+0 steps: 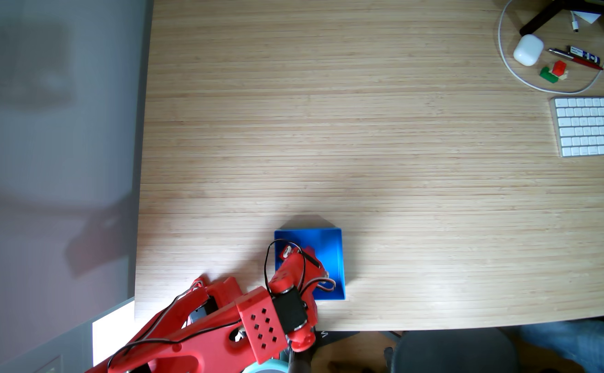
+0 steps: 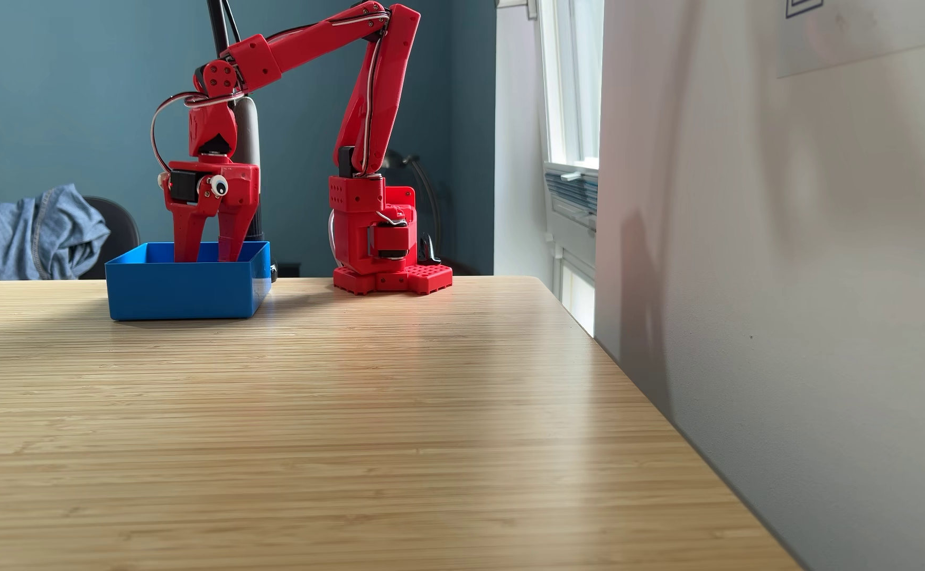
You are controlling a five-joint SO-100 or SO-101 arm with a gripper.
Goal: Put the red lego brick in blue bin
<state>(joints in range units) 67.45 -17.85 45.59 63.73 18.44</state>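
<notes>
The blue bin [image 1: 330,251] [image 2: 180,294] stands near the table's front edge in a fixed view from above, beside the red arm's base [image 2: 389,241]. My gripper [image 2: 209,250] [image 1: 302,251] points straight down into the bin. Its two red fingers [image 2: 185,241] stand apart, with the bin's blue back wall showing in the gap between them. The bin's front wall hides the fingertips and the bin floor. The red lego brick is hidden; nothing red lies on the bare table around the bin.
At the far right corner of the table lie a white keyboard [image 1: 594,125], a white earbud case [image 1: 528,49], pens, a white cable and a small red, green and white brick cluster [image 1: 554,71]. A chair with a blue garment [image 2: 26,233] stands behind the bin.
</notes>
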